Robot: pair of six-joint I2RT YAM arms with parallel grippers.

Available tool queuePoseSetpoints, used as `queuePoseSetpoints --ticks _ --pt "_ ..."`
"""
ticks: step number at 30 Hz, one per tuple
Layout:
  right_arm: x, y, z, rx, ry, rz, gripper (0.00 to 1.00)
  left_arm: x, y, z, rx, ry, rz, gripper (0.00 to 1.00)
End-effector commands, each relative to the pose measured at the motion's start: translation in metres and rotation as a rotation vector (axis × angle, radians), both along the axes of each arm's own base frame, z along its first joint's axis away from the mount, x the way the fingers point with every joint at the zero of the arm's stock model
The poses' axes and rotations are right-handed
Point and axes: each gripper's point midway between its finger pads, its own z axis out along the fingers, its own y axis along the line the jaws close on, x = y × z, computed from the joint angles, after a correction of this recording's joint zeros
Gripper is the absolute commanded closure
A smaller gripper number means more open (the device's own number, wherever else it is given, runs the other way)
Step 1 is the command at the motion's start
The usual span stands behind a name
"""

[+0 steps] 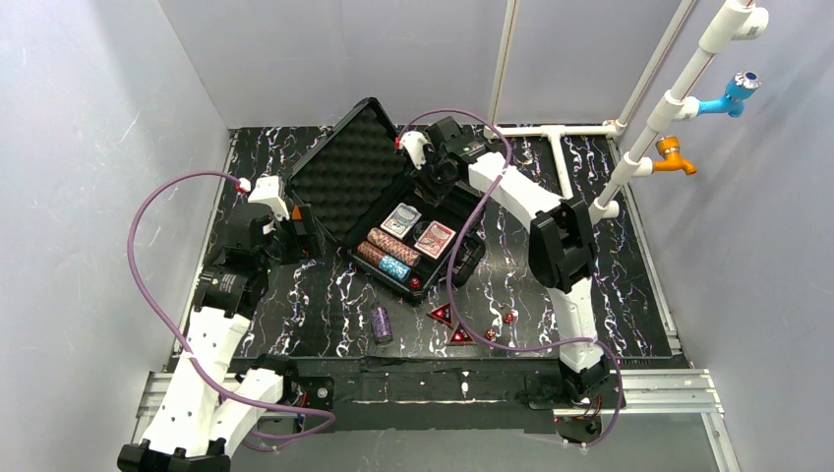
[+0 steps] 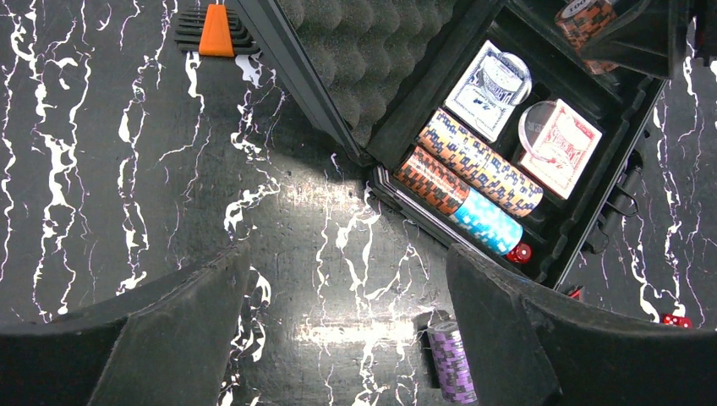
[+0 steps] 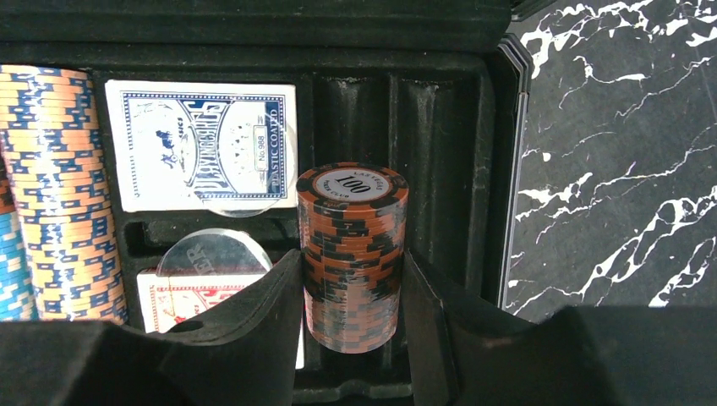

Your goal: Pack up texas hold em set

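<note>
Right pincer (image 3: 353,272) clamped on brown chip roll (image 3: 351,245), top chip reading 100, over foam grooves by right wall of black case (image 3: 500,127), blue deck (image 3: 199,144) marked PLASTIC COATED alongside, left pincer (image 2: 348,264) wide above table (image 2: 127,127), purple chip roll (image 2: 452,359) nearby

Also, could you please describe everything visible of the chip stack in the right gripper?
The chip stack is a short roll of brown-orange chips with black edge stripes, seemingly hard plastic. Its top chip has a pale centre marked 100. In the right wrist view it stands on end, clamped at its sides by the right gripper, over the unfilled slots of the case, right of the blue-backed deck. Whether its base touches the case cannot be told.
</note>
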Motion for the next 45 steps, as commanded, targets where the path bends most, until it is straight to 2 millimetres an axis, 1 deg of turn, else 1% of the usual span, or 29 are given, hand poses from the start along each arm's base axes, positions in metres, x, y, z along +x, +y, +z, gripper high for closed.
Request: queuePoseSetpoints --ticks 1,7,20,35,45 --pt "0.019 0.015 0.031 0.057 -0.088 0.031 0.99 0.001 -0.001 0.003 0.006 -0.009 -0.007 0.15" --pt "0.028 0.022 0.012 0.045 -0.066 0.035 0.99 0.001 -0.001 0.002 0.007 -0.004 -0.007 0.15" --pt "0.037 0.031 -0.011 0.037 -0.046 0.047 0.99 0.003 -0.001 0.0 0.008 0.005 -0.009 0.15" --pt "0.039 0.045 -0.023 0.04 -0.049 0.047 0.99 0.003 -0.002 0.0 0.007 0.006 -0.012 0.16" --pt "0.044 0.053 -0.02 0.05 -0.08 0.032 0.99 0.003 -0.002 0.0 0.008 0.004 -0.011 0.16"
